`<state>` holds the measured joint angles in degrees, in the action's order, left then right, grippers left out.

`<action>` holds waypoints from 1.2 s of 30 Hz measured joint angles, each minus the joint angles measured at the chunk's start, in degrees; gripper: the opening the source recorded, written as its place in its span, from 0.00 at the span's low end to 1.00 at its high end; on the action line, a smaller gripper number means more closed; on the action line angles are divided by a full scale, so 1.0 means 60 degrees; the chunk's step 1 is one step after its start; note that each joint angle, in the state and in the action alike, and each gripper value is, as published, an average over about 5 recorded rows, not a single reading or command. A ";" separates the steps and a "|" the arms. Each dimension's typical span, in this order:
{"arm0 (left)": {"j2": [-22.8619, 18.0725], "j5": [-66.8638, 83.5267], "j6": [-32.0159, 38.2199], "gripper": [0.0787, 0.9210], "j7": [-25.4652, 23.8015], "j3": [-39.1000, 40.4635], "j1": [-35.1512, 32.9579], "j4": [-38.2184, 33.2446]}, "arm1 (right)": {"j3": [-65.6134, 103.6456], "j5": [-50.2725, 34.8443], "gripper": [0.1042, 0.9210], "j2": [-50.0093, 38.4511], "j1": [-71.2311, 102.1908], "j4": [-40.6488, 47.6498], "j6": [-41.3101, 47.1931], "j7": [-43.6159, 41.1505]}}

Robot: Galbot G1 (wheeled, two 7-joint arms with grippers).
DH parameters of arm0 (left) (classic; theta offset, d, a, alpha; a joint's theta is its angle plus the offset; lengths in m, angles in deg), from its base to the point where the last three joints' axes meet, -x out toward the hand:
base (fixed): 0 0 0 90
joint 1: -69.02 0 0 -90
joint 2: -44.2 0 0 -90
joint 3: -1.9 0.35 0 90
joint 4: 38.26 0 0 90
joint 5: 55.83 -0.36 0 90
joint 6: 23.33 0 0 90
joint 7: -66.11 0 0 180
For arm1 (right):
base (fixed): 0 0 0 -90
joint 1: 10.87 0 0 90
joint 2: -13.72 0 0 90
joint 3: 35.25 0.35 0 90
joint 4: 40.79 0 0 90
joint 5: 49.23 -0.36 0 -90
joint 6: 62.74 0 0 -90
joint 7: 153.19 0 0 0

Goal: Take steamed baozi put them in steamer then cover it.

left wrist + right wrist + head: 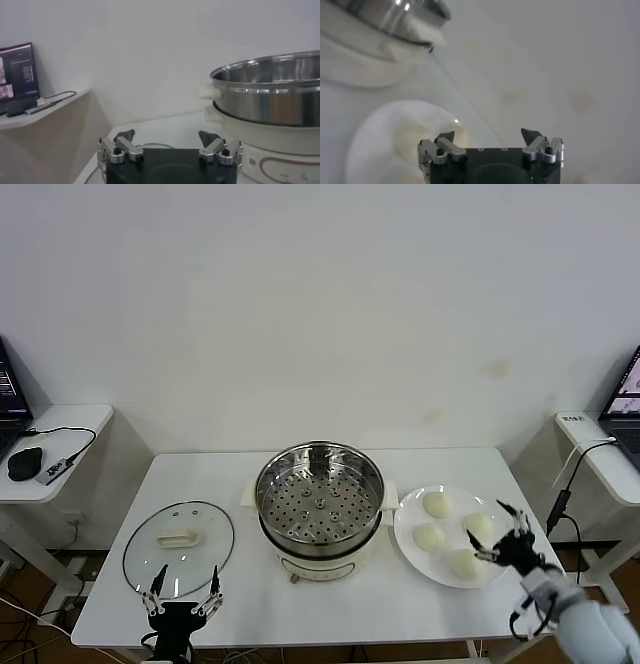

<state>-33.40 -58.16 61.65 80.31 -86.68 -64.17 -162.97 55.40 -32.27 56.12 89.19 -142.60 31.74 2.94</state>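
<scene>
The steamer, a shiny steel pot with a perforated tray on a cream base, stands at the table's middle with nothing in it. Four cream-white baozi lie on a white plate to its right: one at the back, one on the right, one on the left and one at the front. My right gripper is open well above the plate's right side. In the right wrist view a baozi lies by one fingertip. The glass cover lies flat at the left. My left gripper is open at its near rim.
Side tables stand off both ends of the white table, with a laptop and mouse on the left and a laptop and cables on the right. The steamer wall rises close beside my left gripper.
</scene>
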 measured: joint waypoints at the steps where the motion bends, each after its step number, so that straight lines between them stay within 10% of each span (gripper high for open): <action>1: -0.0002 -0.0061 -0.0021 0.88 -0.0017 -0.0016 -0.0001 0.0000 | -0.0344 0.0053 0.88 -0.0222 -0.0456 0.0205 -0.0019 -0.0216; 18: -0.0027 -0.0560 -0.0206 0.88 -0.0140 -0.0371 -0.0013 -0.0041 | -0.8238 -0.0443 0.88 -0.1536 -0.8712 0.3449 -0.0173 -0.4003; 36: -0.0004 -0.0626 -0.0242 0.88 -0.0270 -0.0859 0.0033 -0.0010 | -1.1444 -0.0308 0.88 0.0233 -1.0818 0.6305 -0.0074 -0.4745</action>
<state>-33.43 -61.92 60.20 78.68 -91.84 -63.97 -163.03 -13.27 -34.12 57.52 24.29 -104.77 31.30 -25.53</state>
